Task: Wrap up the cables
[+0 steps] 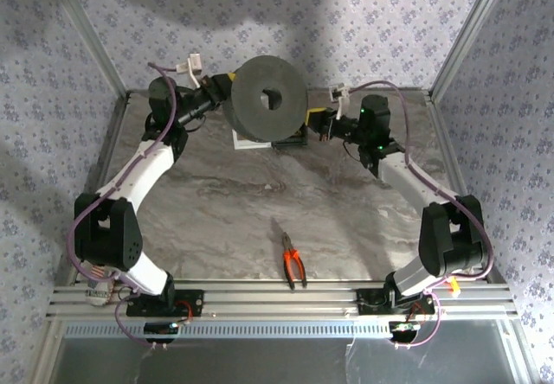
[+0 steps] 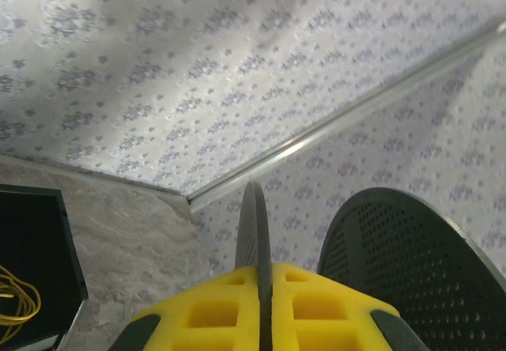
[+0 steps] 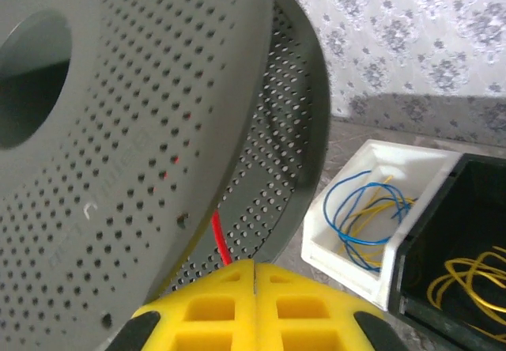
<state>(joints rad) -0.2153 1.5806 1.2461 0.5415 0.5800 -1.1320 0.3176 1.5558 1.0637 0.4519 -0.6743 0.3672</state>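
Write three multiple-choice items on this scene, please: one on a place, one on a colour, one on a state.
1. The pliers lie: A) by the table's near edge; B) on a shelf; C) in a gripper.
2. The wires in the white bin are: A) green; B) blue and yellow; C) pink.
3. The right gripper is: A) wide open; B) holding pliers; C) shut on the red cable.
Answers: 1A, the top view shows them there; 2B, both colours show; 3C, the cable leaves its closed fingertips toward the spool.
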